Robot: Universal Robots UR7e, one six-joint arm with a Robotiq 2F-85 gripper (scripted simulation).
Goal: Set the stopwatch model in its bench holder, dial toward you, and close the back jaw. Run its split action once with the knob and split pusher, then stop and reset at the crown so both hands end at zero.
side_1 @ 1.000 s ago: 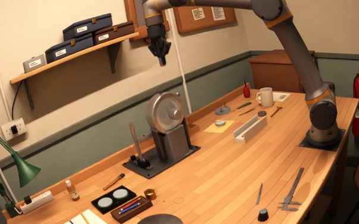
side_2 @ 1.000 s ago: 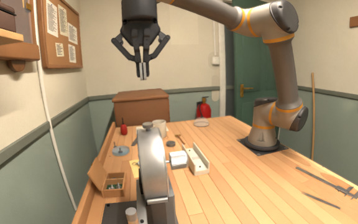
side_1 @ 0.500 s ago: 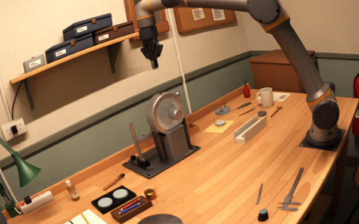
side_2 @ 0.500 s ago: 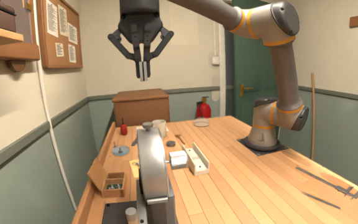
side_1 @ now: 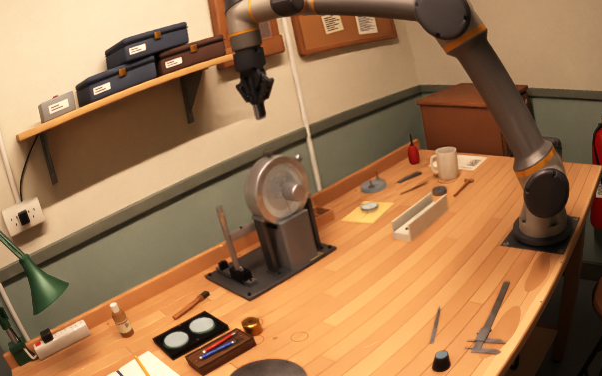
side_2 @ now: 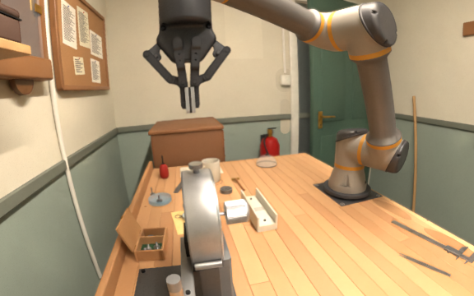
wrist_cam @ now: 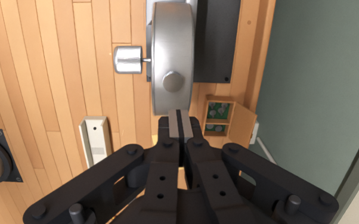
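The stopwatch model (side_1: 277,187) (side_2: 201,218) (wrist_cam: 172,56) is a large silver disc standing upright in its grey bench holder (side_1: 287,240) near the back rail of the bench. A round crown (side_2: 195,166) (wrist_cam: 173,81) tops it. A silver knob (side_1: 294,191) (side_2: 235,210) (wrist_cam: 127,59) sticks out from its face on a thin stem. An upright lever (side_1: 228,239) stands on the holder's dark base plate. My gripper (side_1: 258,111) (side_2: 190,105) (wrist_cam: 178,122) hangs high above the stopwatch, well clear of it. It is closed and holds nothing.
The white channel block (side_1: 419,216) (side_2: 261,211) (wrist_cam: 94,140) lies to the right of the holder. A small open wooden parts box (side_2: 146,239) (wrist_cam: 222,119) sits by the back rail. A mug (side_1: 445,162), hand tools and a caliper (side_1: 489,322) lie further off.
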